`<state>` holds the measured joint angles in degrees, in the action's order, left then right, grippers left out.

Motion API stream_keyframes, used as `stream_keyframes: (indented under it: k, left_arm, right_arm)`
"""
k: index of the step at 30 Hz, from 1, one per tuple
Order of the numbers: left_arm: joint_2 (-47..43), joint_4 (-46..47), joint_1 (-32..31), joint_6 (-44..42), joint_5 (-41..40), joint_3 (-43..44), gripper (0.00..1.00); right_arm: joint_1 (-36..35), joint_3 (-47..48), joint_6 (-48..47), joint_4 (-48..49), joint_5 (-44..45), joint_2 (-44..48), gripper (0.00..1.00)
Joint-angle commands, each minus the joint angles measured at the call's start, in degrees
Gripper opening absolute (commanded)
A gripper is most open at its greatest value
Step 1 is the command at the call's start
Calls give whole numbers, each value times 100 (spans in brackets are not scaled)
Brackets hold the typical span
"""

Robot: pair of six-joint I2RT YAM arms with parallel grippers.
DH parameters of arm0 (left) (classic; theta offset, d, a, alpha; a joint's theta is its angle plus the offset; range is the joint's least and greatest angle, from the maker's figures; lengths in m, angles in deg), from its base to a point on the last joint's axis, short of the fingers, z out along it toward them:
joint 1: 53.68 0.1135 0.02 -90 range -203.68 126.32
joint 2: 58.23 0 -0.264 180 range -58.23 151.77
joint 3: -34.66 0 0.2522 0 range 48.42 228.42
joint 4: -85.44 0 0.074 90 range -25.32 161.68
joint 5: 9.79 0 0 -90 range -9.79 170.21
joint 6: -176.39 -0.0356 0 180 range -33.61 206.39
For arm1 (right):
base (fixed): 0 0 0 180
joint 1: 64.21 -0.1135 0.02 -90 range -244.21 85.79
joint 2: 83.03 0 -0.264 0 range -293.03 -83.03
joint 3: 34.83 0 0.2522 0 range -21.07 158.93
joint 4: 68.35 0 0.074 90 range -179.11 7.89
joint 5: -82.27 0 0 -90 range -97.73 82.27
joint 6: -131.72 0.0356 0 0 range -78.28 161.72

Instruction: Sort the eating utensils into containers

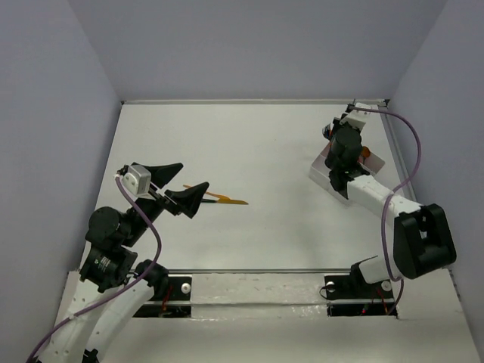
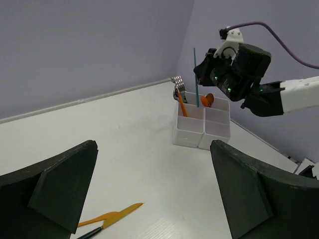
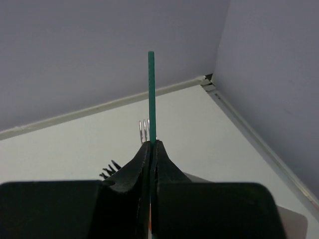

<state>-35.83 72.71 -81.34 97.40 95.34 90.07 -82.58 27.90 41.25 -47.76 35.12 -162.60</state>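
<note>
The right gripper [image 3: 151, 147] has its jaws pressed together on a green stick [image 3: 151, 94]. It holds the stick upright, and part of the stick's length rises above the fingers. The gripper hangs directly over the white box [image 2: 191, 134], above its far compartments. The stick's lower end points down into the box, but the pictures do not show whether it touches the bottom.

Several pieces already stand in the box. A silver fork [image 2: 178, 82] sticks up from a far compartment, tines on top, with an orange handle leaning beside it. An orange spoon [image 2: 208, 99] sits in the neighbouring far compartment. The two near compartments look empty from the left wrist view.

The left gripper [image 1: 194, 174] is well away from the box. Its jaws are spread wide and hold nothing as it hovers over the table [image 1: 265, 144]. Just beyond its fingers an orange knife [image 2: 117, 214] lies flat, far from the box on the left arm's side. A dark stick [image 2: 89, 233] lies right against the knife.

In my judgement the sort is well past halfway. The green stick only needs to be let go into its compartment. After that, the knife and the dark stick are the only pieces seen outside the box, and the open left gripper is placed to take them.
</note>
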Motion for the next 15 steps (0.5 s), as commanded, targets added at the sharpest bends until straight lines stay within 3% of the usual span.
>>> stream_keyframes:
  k: [1,5,15]
  left_arm:
    - [-42,300,-20,16,42,-34,99]
    - [-16,292,-20,7,16,-34,99]
    - [28,292,-20,7,24,-34,99]
  right_arm:
    - [246,410,-1691,1987,127,-829,0]
    - [246,403,-2228,2593,179,-1279,0]
    - [246,-9,-2239,3148,171,-1693,0]
